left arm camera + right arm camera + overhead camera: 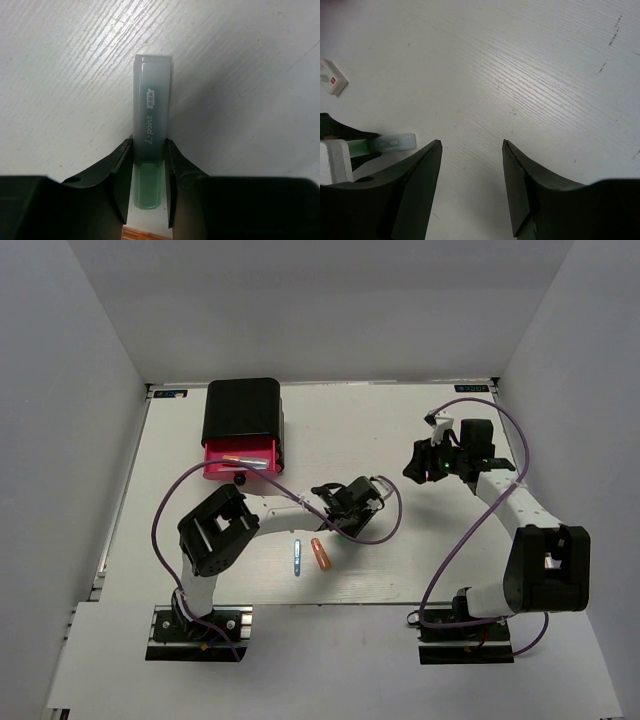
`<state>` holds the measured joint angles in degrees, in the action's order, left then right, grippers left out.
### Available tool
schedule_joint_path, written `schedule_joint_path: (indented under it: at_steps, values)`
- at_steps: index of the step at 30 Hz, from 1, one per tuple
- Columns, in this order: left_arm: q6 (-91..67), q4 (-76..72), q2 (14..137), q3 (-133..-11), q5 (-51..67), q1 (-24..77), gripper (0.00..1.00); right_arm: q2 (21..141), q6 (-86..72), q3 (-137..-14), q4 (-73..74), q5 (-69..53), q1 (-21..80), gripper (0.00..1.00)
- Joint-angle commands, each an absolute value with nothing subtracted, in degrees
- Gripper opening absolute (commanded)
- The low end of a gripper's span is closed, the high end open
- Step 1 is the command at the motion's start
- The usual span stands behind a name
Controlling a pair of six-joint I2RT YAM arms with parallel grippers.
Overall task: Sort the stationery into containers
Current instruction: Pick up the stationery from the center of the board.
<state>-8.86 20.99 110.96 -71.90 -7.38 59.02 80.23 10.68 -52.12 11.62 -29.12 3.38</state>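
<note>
A: Left claw [149, 146]?
B: Clamped on the green-tipped marker [152, 100], mid bench [60, 75].
A: Right claw [471, 145]?
B: Half open, empty, at two o'clock of that marker. The drawer box [243, 410] sits at ten o'clock.

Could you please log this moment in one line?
left gripper: shut on green-tipped marker; right gripper: open, empty; pink drawer: open

Colours on the white, fine-lined table [400, 430]
Black box [241, 408], pink drawer [238, 462], blue pen [297, 558], orange marker [320, 554], green-tipped clear marker [152, 110].
</note>
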Motion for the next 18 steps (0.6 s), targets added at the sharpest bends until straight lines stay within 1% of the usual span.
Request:
schedule_joint_path:
  at_steps: [1, 4, 7, 12, 18]
  values:
    - [-11.07, 23.20, 106.63, -72.94, -11.33, 58.54, 0.22, 77.78, 10.99, -50.72, 9.58, -31.73, 2.99, 0.58]
    - [-14.50, 21.72, 101.97, -72.95, -12.21, 57.40, 0.16, 77.17, 11.60, -50.27, 8.88, -32.60, 2.99, 0.58]
    - [-15.03, 19.08, 94.94, -72.34, -14.23, 56.08, 0.14, 76.73, 11.78, -49.40, 8.00, -33.31, 3.08, 0.58]
    - [-11.96, 16.09, 84.04, -69.00, -16.52, 52.30, 0.14, 76.73, 12.04, -48.69, 6.77, -34.71, 3.25, 0.58]
    - [-6.86, 18.81, 73.93, -65.05, -22.32, 45.81, 0.14, 77.17, 12.57, -48.34, 5.36, -36.65, 3.16, 0.58]
